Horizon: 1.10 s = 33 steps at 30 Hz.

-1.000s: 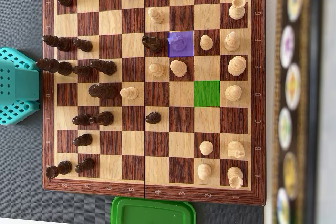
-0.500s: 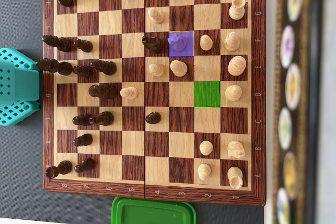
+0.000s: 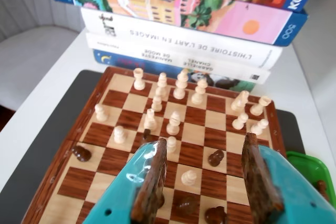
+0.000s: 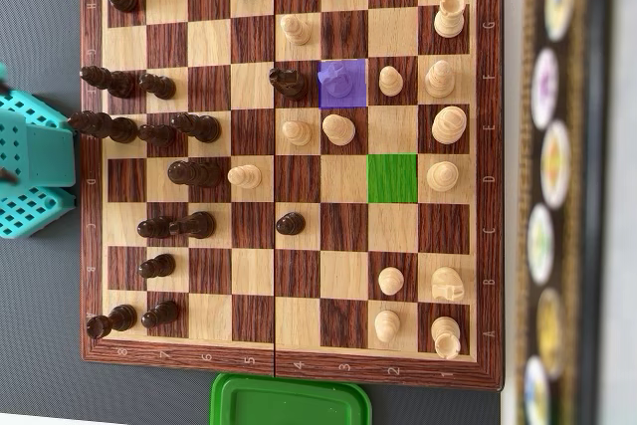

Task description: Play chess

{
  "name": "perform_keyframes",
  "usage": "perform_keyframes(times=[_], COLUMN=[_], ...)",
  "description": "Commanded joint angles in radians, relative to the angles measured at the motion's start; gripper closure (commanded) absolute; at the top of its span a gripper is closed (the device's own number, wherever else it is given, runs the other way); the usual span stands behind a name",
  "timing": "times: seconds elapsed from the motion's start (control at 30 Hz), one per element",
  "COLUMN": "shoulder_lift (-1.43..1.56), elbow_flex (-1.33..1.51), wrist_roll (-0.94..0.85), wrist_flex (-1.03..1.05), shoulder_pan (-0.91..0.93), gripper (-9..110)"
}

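Note:
A wooden chessboard [image 4: 289, 370] fills the overhead view, with dark pieces mostly on the left and light pieces on the right. A purple-tinted square [image 4: 341, 83] holds a light piece. A green-tinted square [image 4: 392, 177] is empty. My gripper's fingertips just show at the picture's left edge, over a teal stand behind the dark pieces. In the wrist view the gripper [image 3: 203, 142] is open above the board, its brown-padded fingers [image 3: 152, 182] a little way apart with nothing between them. A light pawn [image 3: 189, 177] and a dark pawn [image 3: 215, 157] stand on the board below the gap.
A green open container [image 4: 291, 400] lies just below the board in the overhead view. A stack of books and game boxes [image 3: 184, 51] stands beyond the far edge of the board. The grey mat [image 4: 40, 325] surrounds the board.
The gripper has come down and turned, into view at the picture's left edge. No chess piece has moved.

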Motion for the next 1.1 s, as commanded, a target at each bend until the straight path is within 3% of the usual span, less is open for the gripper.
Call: perform_keyframes(times=[0.0,0.67,1.07], shoulder_lift=[-0.178,-1.052,-1.473], elbow_flex=[-0.092,-0.664,-0.992], wrist_roll=[0.008,0.115,0.124], wrist_flex=[0.041,0.37,0.417], shoulder_pan=[-0.06,-0.098,-0.141], gripper=[81,81,81])
